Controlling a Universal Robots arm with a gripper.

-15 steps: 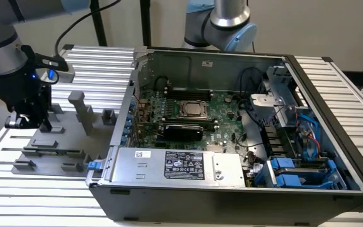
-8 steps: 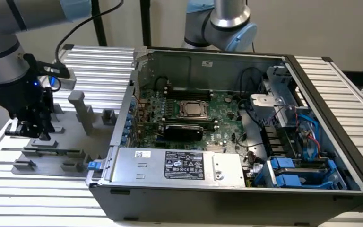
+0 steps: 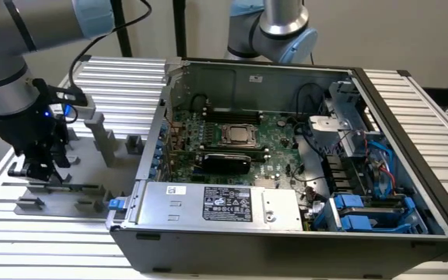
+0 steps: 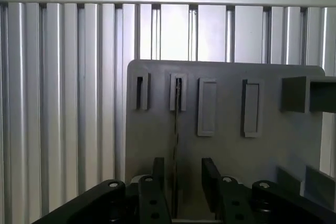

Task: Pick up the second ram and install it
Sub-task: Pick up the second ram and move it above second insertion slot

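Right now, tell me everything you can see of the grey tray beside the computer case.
The grey tray is a flat matte plate, seemingly plastic, lying on the ribbed aluminium table to the exterior view's left of the computer case. Raised blocks and taller posts stand on it. The wrist view shows a row of four small holders, two slotted; the second ram, edge-on as a thin stick, stands in one slot. The open gripper straddles it without touching it.

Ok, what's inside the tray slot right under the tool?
The second ram stands on edge in a slot of the grey tray, running between the open fingers of the tool. Its near end is covered by the tool, and its chip faces cannot be seen edge-on.
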